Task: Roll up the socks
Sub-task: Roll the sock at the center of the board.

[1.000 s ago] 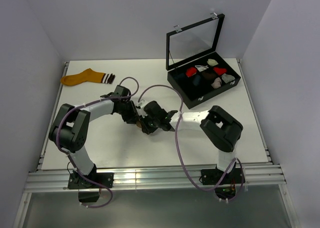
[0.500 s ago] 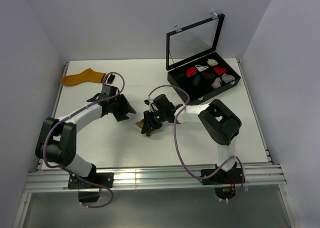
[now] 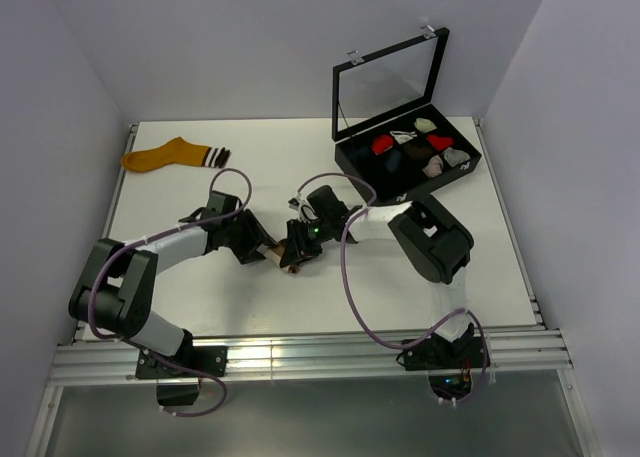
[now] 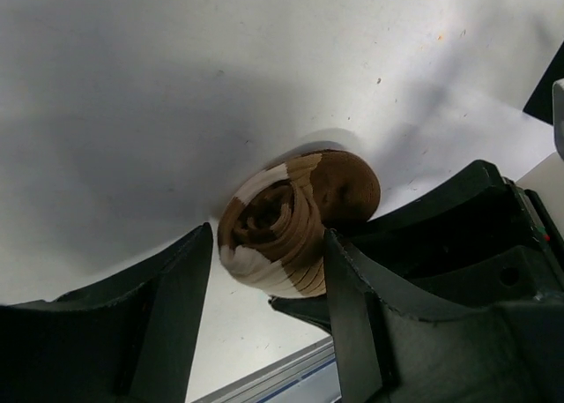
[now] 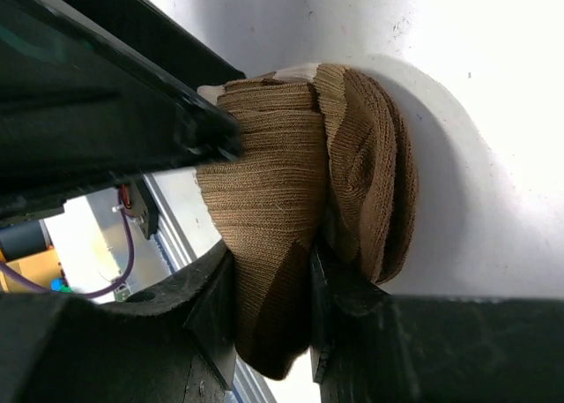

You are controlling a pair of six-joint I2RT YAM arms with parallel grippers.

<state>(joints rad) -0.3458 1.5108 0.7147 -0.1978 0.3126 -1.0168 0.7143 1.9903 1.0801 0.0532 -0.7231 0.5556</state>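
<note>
Looking down from the top external camera, both arms reach to the middle of the white table (image 3: 260,302), where the left gripper (image 3: 263,251) and right gripper (image 3: 297,253) meet tip to tip. A sliver of the brown sock (image 3: 283,263) shows between them, mostly masked. The mustard-orange sock (image 3: 165,157) lies flat at the far left corner, well apart from both arms. A black case (image 3: 440,180) with its lid raised stands at far right, with small sock bundles (image 3: 432,155) in its compartments.

Left wrist view: the brown sock (image 4: 295,222) is wound into a tight roll resting on the table, cream stripes showing on its spiral end. The left gripper (image 4: 267,242) has its fingers spread, one on each side of the roll and not clamped on it. The right gripper's body (image 4: 458,235) sits just beside the roll.

Right wrist view: the right gripper (image 5: 271,284) has its fingers pinching the brown sock (image 5: 300,182) at the roll's near edge, fabric squeezed between them. One left gripper finger crosses the upper left, touching the roll
</note>
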